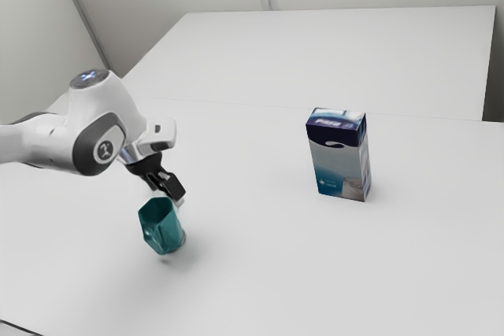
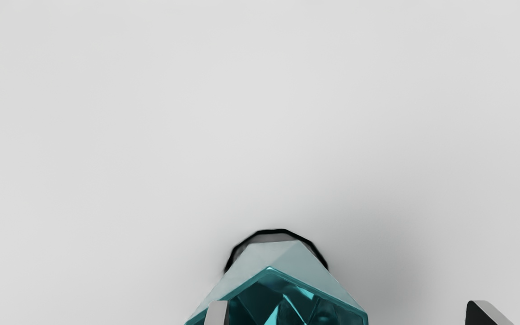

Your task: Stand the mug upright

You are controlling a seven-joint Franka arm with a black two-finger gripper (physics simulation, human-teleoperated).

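Backing away from the mug seems to be my step: my gripper [image 2: 351, 312] is wide open, holding nothing, one finger over the mug's rim. The mug [image 1: 161, 226] looks upright on the table [image 1: 260, 273], near, at the exterior view's left. Next calls for backing off and rising clear.

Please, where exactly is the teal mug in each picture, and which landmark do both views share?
Exterior view: the teal mug is in the lower left part of the picture, just below the end effector.
Wrist view: one fingertip overlaps the mug's rim; the other stands apart from the mug.
Shared landmark: the end effector, beside the mug.
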